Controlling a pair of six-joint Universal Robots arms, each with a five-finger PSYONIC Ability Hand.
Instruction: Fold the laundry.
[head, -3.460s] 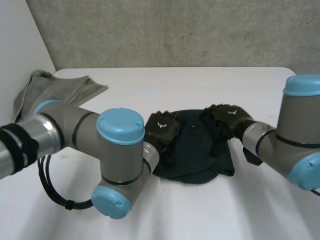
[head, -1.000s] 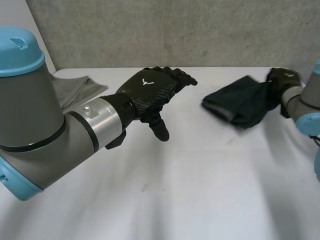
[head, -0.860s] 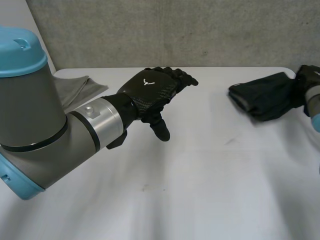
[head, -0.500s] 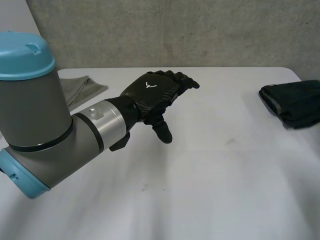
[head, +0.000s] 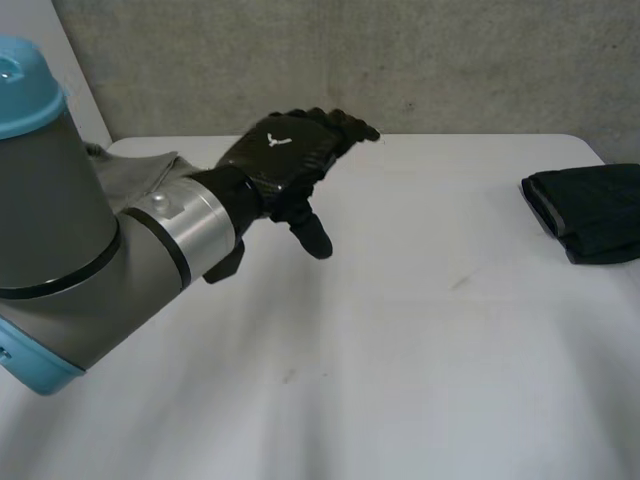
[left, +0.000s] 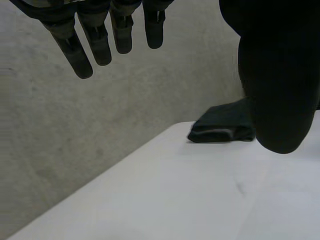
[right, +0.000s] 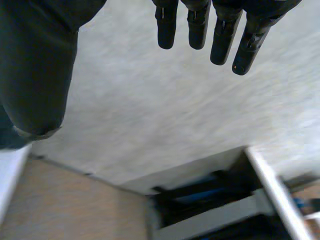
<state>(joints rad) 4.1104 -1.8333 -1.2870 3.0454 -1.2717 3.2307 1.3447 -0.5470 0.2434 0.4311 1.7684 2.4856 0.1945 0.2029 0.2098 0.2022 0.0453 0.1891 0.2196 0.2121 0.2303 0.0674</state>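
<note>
White table (head: 400, 330) is bearing grey crumpled cloth (head: 140, 170), likely limp, best pinched at an edge; left hand (head: 285, 160), right hand (right: 199, 22) hanging open.

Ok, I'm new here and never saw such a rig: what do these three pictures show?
A two-armed robot at a white table, each arm ending in a black hand. The head view looks down from between the arms: the left hand hovers above the table, open, holding nothing. The other two pictures come from wrist cameras looking along each palm. The right hand is open and empty too. On the table lie a folded dark garment at its right edge and a grey cloth at the far left corner.
</note>
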